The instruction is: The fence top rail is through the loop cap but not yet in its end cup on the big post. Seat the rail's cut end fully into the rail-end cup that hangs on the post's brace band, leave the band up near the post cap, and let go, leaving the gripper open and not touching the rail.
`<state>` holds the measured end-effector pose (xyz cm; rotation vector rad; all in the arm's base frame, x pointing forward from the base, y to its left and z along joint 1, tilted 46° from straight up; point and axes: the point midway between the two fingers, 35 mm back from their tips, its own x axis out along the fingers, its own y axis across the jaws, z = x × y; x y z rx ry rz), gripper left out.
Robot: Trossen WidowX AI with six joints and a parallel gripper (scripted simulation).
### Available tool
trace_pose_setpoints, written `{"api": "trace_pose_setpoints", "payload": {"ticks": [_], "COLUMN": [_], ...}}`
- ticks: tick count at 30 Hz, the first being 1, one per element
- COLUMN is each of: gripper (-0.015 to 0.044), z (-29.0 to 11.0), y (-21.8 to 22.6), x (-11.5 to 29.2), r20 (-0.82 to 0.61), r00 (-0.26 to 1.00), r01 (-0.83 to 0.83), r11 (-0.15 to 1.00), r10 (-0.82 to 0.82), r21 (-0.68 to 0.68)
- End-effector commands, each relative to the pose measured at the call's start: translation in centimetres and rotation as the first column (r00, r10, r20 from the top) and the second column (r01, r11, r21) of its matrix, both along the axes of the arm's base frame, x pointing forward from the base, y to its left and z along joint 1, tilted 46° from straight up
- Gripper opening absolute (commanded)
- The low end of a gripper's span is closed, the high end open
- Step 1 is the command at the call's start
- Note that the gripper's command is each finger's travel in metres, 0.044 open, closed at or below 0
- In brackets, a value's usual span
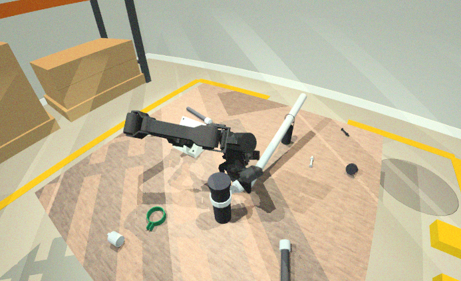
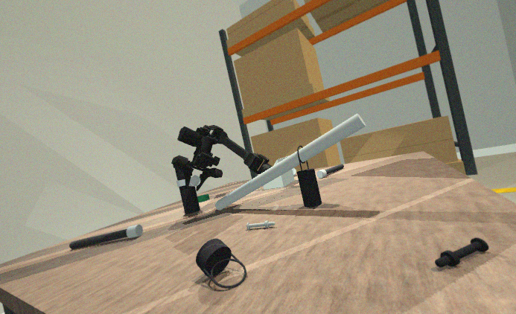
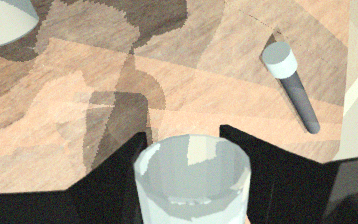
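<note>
The big dark post (image 1: 221, 211) (image 2: 189, 199) stands at the table's middle, with a white brace band (image 1: 220, 204) (image 2: 180, 182) just under its dark cap (image 1: 219, 180). The white rail-end cup (image 1: 236, 186) (image 2: 193, 180) (image 3: 192, 175) hangs on the band, its hollow mouth open. My gripper (image 1: 243, 180) (image 2: 200, 177) (image 3: 183, 136) is shut on this cup. The white rail (image 1: 281, 130) (image 2: 290, 161) slants through the loop cap on the small post (image 1: 287, 136) (image 2: 308, 187). Its low end rests on the table beside the big post, outside the cup.
A green ring (image 1: 155, 216), a white cap (image 1: 115, 239) and a dark rod (image 1: 285, 260) (image 2: 103, 237) lie in front. A black cap with a ring (image 1: 351, 169) (image 2: 214, 257), a white bolt (image 1: 311, 160) (image 2: 260, 225) and a black bolt (image 1: 344, 131) (image 2: 460, 253) lie to the right.
</note>
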<state>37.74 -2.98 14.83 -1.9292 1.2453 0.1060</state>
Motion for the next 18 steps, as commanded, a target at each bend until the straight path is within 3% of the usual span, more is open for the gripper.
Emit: {"api": "trace_pose_setpoints", "payload": {"ticks": [1,18], "gripper": [0.0,0.0], "z": [-0.1,-0.4], "y": [0.1,0.3], "x": [-0.3,-1.7], "r20": [-0.024,-0.14], "r00": [0.999,0.981], "r01": [-0.025,-0.138], "r11": [1.0,0.99], "r10": [0.025,0.137], "r21": [0.002,0.004]}}
